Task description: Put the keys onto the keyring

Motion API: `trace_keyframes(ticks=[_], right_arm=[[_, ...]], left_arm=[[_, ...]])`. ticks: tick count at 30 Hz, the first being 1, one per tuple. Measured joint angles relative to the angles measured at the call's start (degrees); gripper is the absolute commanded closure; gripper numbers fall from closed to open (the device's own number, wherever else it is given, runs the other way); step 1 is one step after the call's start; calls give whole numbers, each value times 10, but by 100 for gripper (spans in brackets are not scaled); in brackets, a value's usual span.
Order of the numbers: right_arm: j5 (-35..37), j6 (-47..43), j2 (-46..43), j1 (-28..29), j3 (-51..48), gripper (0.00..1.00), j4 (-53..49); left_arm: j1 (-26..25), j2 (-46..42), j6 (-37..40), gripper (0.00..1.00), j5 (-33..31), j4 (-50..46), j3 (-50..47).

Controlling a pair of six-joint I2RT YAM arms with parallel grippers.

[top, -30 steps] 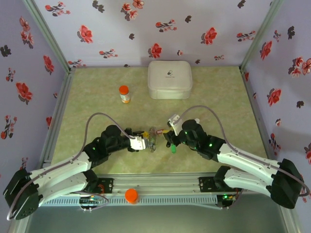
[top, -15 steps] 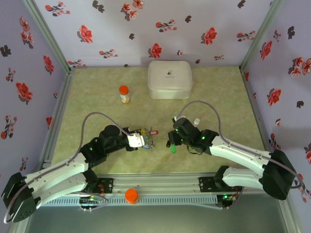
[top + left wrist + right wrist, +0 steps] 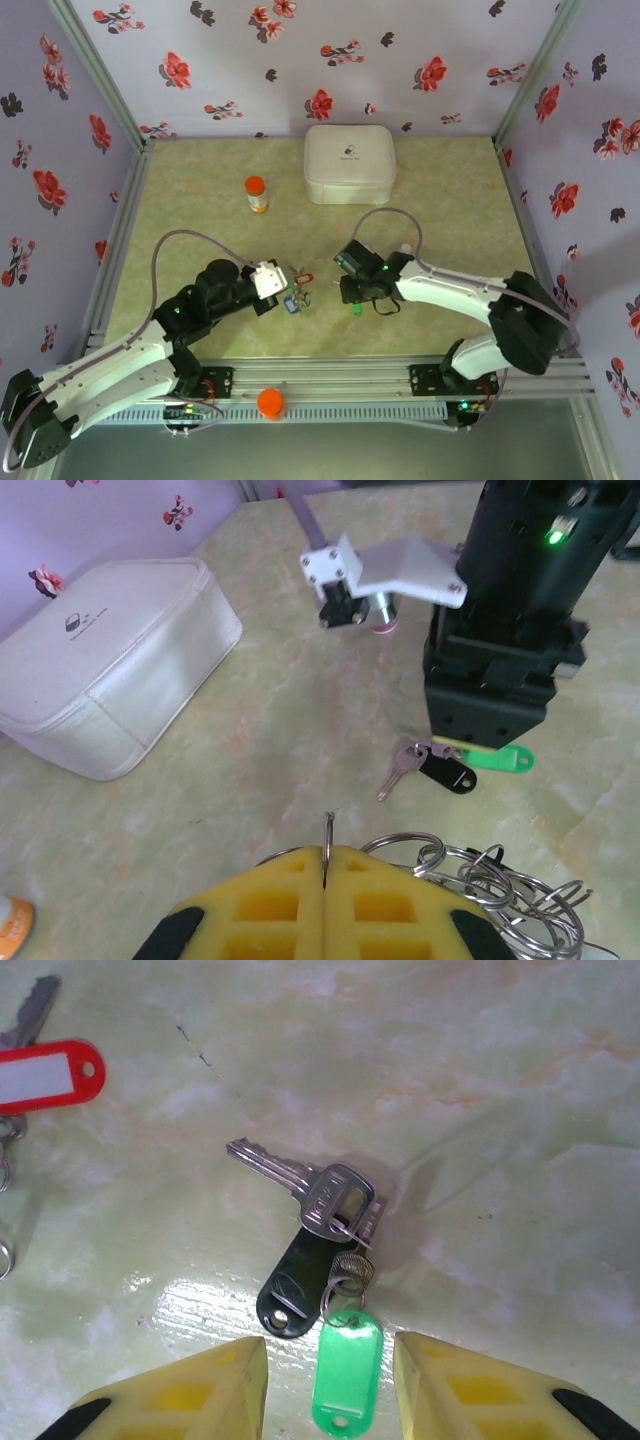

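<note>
Table [image 3: 460, 200] mid-frame | left gripper [image 3: 327, 865], lower centre, pressed together on keyring [image 3: 327, 828] wire | right gripper [image 3: 330, 1380], bottom edge, spread over keys [image 3: 320, 1200] lying centre | risk: pads may catch only green tag [image 3: 345, 1370], keys skidding away.

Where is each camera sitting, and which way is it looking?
Top camera: high behind the arms, looking down on the table; both arms show, with the left gripper and right gripper.
Left wrist: on the left arm, looking across toward the white box; its shut yellow fingers pinch the keyring.
Right wrist: on the right arm, looking down at a key and green tag; its open fingers show.
Shared: both wrist cameras see that key and green tag.
</note>
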Motion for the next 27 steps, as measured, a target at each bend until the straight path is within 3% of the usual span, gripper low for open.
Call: trace_keyframes(ticks=[20, 27], right_arm=[[8, -15, 130, 16, 67, 78, -62], [23, -21, 132, 16, 69, 91, -68]], left_arm=[[0, -7, -25, 100, 19, 1, 0], [0, -7, -25, 100, 19, 1, 0]])
